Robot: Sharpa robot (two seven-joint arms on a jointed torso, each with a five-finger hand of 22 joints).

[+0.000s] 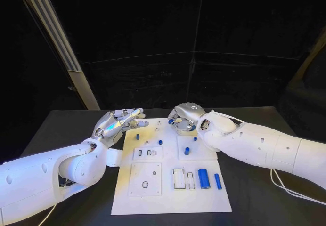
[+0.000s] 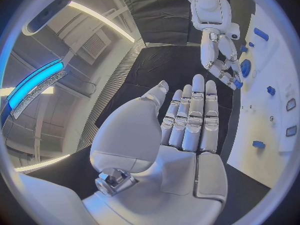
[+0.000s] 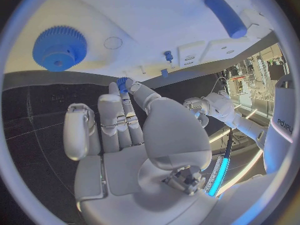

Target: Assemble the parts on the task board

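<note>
The white task board point(image 1: 170, 200) lies in the middle of the black table. My right hand point(image 1: 184, 117) hangs over its far edge and pinches a small blue part point(image 3: 122, 83) between thumb and fingertip; the same part point(image 2: 238, 83) shows at its fingertips in the left wrist view. A blue gear point(image 3: 59, 47) sits on the board under my right hand. My left hand point(image 1: 121, 121) hovers at the board's far left corner, fingers straight and apart, holding nothing. A thick blue cylinder point(image 1: 203, 179) and a thin blue rod point(image 1: 218, 181) lie near the board's right edge.
Small blue pegs point(image 1: 137, 136) point(image 1: 160, 141) point(image 1: 187, 151) stand in the board's far half. Raised white blocks with slots point(image 1: 148, 152) and holes point(image 1: 145, 185) sit left of centre. Black table point(image 1: 258, 197) surrounds the board. A pale post point(image 1: 75, 66) rises at the back left.
</note>
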